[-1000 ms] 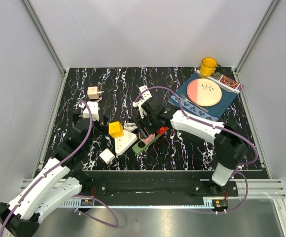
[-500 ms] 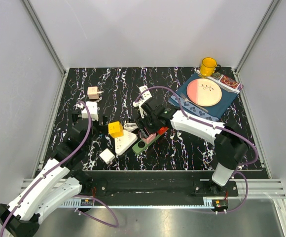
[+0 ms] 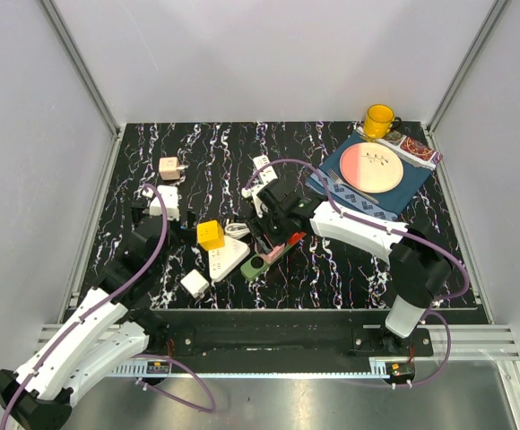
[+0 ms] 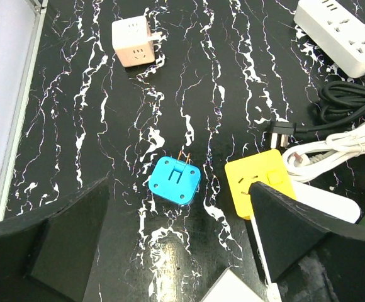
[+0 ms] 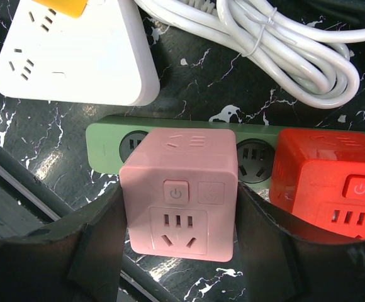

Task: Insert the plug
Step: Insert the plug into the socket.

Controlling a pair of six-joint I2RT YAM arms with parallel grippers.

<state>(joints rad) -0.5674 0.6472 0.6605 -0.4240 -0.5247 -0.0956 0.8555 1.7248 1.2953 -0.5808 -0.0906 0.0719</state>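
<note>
My right gripper (image 5: 179, 207) is shut on a pink cube plug (image 5: 181, 189), one finger on each side. It holds the cube right over the middle of the green power strip (image 5: 104, 148), between two empty sockets. A red cube plug (image 5: 333, 182) sits in the strip to its right. In the top view the right gripper (image 3: 273, 233) is above the green strip (image 3: 258, 265) at the table's middle. My left gripper (image 4: 179, 201) is open and empty above a blue cube adapter (image 4: 174, 180), with a yellow cube (image 4: 258, 179) at its right finger.
A white power strip (image 5: 75, 56) carrying the yellow cube (image 3: 211, 235) lies next to the green strip, with coiled white cable (image 5: 283, 44) behind. There is a beige cube (image 4: 132, 41), another white strip (image 4: 343, 31) and a black cable (image 4: 346, 100). A plate (image 3: 371, 167) and yellow mug (image 3: 379, 119) stand back right.
My right gripper with the pink cube has barely moved, and the green strip has stayed in place. The left arm has barely moved.
</note>
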